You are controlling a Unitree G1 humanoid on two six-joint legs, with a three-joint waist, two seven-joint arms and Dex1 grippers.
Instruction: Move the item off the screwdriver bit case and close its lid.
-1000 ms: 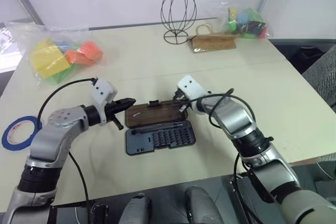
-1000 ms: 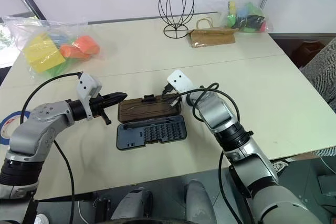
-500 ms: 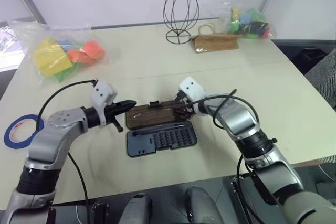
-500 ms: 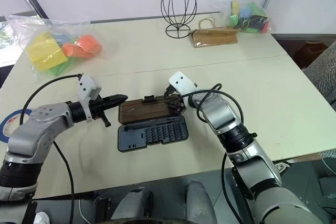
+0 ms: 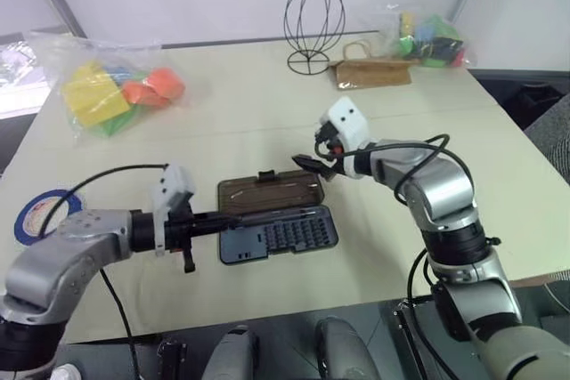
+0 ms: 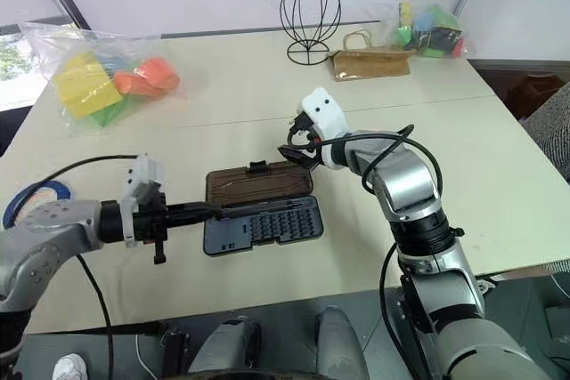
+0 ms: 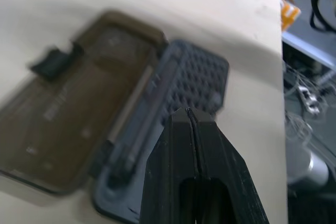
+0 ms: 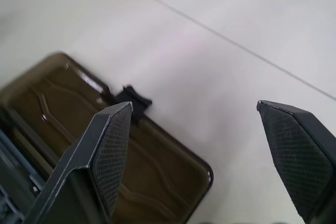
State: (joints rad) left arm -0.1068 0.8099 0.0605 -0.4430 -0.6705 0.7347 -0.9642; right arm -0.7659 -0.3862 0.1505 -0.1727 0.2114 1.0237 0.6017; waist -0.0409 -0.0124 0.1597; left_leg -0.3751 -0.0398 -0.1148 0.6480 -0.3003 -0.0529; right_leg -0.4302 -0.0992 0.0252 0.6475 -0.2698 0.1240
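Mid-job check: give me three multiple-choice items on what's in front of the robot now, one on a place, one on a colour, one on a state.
1. Where is the wire head form standing?
A. at the far side of the table, beside the brown paper bag
B. on the case's lid
C. on the blue tape roll

2. What colour is the tray half of the screwdriver bit case?
A. bright red
B. grey-blue
C. yellow

3. How is the lid now?
A. shut over the tray
B. detached and lying across the table
C. open, lying flat behind the tray

Answers:
1 A, it stands near the far edge next to the bag.
2 B, the slotted half with the bits is grey-blue.
3 C, the dark brown half lies open with its inside facing up.
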